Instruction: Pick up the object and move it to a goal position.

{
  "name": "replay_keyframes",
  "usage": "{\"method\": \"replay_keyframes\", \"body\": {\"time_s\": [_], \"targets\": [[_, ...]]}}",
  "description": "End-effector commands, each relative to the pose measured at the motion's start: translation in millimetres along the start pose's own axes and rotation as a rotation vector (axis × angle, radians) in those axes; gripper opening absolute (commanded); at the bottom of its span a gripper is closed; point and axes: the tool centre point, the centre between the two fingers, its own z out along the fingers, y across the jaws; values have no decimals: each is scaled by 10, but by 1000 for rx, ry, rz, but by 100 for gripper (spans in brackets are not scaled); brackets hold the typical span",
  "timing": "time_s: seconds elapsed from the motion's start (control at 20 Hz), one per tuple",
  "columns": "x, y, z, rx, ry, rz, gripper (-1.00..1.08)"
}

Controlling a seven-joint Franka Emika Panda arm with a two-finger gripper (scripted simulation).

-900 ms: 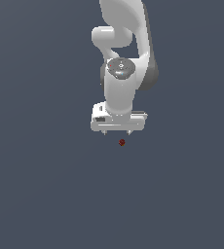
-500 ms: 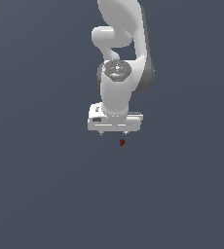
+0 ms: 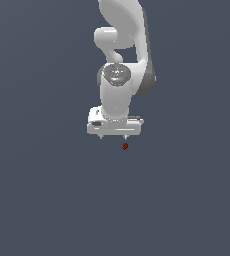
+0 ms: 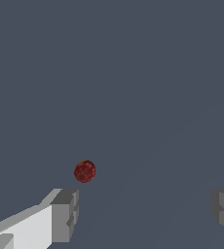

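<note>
Exterior view: a white Franka arm (image 3: 121,75) hangs over a uniform dark grey surface (image 3: 42,190), its wrist pointing downward. The gripper (image 3: 114,136) is seen as a wide white bar with two short finger stubs projecting beneath it. The object (image 3: 125,146), a tiny dark red, roughly round blob, lies on the surface just below the bar, toward the exterior view's right of the gripper's midline and apart from it. Wrist view: the object (image 4: 84,171) appears as a speckled dark red ball lying close beyond one grey fingertip (image 4: 65,214) without touching it. The second fingertip sits at the opposite edge of the frame. The jaws stand wide apart, with nothing held between them.
</note>
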Motion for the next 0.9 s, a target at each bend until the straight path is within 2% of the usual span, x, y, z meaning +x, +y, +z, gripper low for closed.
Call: {"method": "replay_keyframes", "body": {"time_s": [0.0,0.85], "targets": [[-12,-37,51,2,1,7,100],[-283,-567,813,39,33,150,100]]}}
